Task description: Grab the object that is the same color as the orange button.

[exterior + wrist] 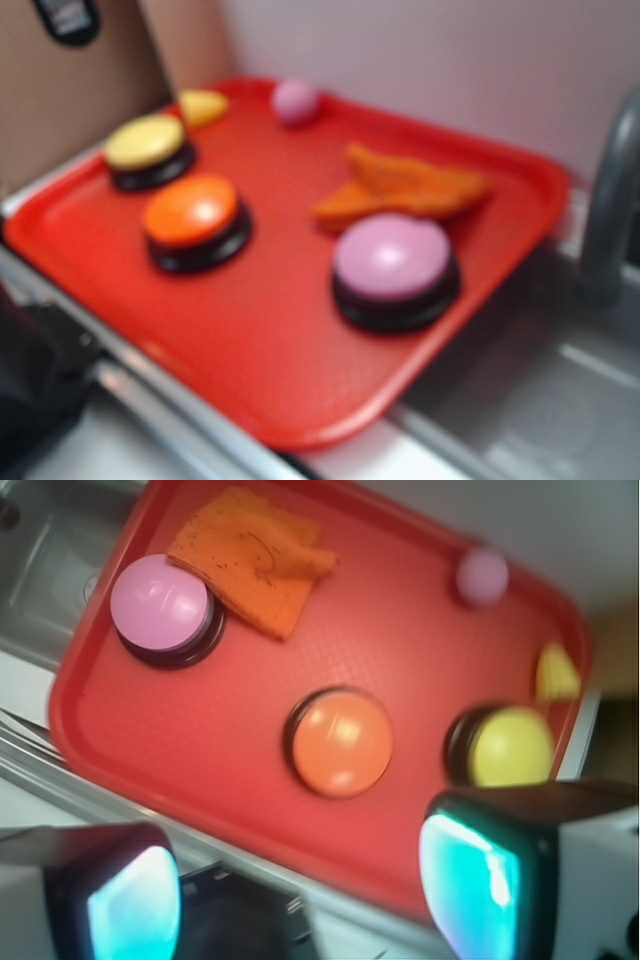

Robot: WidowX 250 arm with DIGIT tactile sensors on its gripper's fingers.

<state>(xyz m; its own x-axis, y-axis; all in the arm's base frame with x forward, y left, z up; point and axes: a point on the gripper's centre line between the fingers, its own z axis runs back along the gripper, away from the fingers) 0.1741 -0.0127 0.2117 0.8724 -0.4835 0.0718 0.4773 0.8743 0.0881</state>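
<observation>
Wrist view looks down at a slant on the red tray (120, 750); camera high and off the tray's near edge. The gripper (300, 900) sits at the bottom of that view, its 2 fingers (130, 900) set wide apart, pads glowing teal, nothing between them and nothing touched. Arm itself not seen in the exterior view, which is blurred.

Tray has a raised rim all round and lies partly over a metal sink (540, 400); a grey faucet (610, 210) stands at its right side. Wall (430, 60) close behind the far rim.

On the tray:
- orange cloth (250, 560) — ribbed, rumpled, lying flat toward the far right corner in the exterior view, just beside the pink button (160, 605), edges near or touching; cannot tell which.
- orange button (340, 742) — mid-tray, on a black base, well apart from the cloth.
- yellow button (505, 745) beside it, toward the tray's left edge in the exterior view.
- yellow toy corn (557, 672) and pink ball (482, 575) near the far rim.

Open red surface between the orange button and the cloth, and a broad bare patch along the near rim.
</observation>
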